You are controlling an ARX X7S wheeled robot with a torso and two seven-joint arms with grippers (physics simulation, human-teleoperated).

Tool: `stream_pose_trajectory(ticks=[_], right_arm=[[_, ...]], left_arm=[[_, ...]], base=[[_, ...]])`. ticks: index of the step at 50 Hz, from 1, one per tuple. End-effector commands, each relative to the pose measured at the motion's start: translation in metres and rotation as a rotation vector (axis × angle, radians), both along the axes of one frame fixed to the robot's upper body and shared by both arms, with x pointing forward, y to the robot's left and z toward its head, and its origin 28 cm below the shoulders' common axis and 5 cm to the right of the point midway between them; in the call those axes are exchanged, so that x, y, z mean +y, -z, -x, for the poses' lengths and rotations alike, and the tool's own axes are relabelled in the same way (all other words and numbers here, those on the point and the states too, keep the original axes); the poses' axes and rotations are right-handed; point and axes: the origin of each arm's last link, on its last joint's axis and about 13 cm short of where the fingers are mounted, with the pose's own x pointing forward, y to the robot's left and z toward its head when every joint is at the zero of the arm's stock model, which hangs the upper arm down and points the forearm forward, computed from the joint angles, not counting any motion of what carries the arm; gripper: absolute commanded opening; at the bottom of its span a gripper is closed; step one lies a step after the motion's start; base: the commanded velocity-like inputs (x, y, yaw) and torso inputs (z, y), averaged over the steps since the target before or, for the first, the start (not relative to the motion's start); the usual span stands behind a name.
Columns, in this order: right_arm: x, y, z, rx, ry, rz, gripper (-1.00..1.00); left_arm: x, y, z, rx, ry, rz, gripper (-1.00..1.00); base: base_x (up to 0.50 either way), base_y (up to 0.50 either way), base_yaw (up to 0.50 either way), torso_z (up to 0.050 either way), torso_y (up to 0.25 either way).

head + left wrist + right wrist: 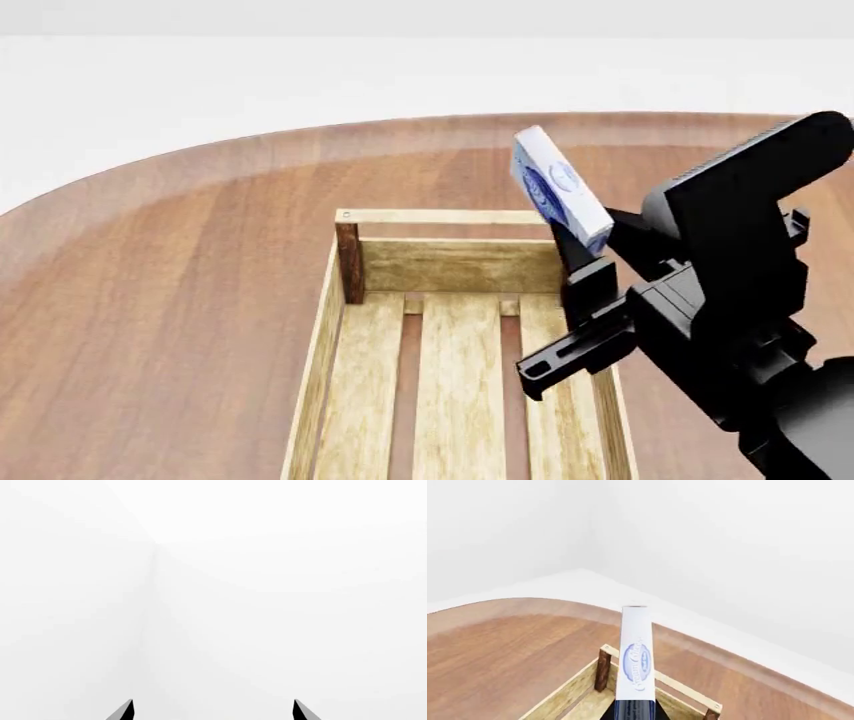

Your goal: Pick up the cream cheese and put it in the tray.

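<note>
White-and-pale-blue card, flat and stiff: the cream cheese [558,200] looks light to me, a rigid little box best pinched across its broad faces, with smooth print that could slip. My right gripper [583,240] has it exactly so, jaws clamped on the lower end, box tilted and held in the air above the far right end of the tray [454,265]. The tray is pale slatted wood with three floor planks, low sides and a dark brown corner post [350,262]. It sits on a glossy round-edged wooden table [160,280]. My left gripper [213,711] faces blank white, tips spread wide, empty.
</note>
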Motion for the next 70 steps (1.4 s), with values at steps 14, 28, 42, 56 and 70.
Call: stream_pose_trajectory(ticks=[14, 28, 42, 56, 70], right_arm=[[0.01, -0.021, -0.004, 0.123, -0.021, 0.123, -1.0], [0.018, -0.014, -0.011, 0.148, -0.032, 0.186, -1.0], [0.022, -0.015, -0.01, 0.143, -0.049, 0.216, -1.0], [0.022, -0.017, -0.008, 0.131, -0.046, 0.212, -1.0], [0.025, -0.019, -0.009, 0.122, -0.049, 0.222, -1.0]], left_arm=[[0.0, 0.001, 0.001, -0.003, -0.009, -0.016, 1.0], [-0.001, 0.0, 0.002, -0.019, -0.028, -0.037, 1.0], [-0.001, 0.0, 0.002, -0.028, -0.026, -0.025, 1.0], [-0.001, 0.0, 0.001, -0.028, -0.025, -0.026, 1.0], [-0.001, 0.0, 0.001, -0.029, -0.027, -0.029, 1.0]], base=[[0.0, 0.0, 0.0, 0.0, 0.001], [0.0, 0.0, 0.0, 0.0, 0.0], [0.0, 0.0, 0.0, 0.0, -0.096], [0.0, 0.0, 0.0, 0.0, -0.09], [0.0, 0.0, 0.0, 0.0, -0.062]])
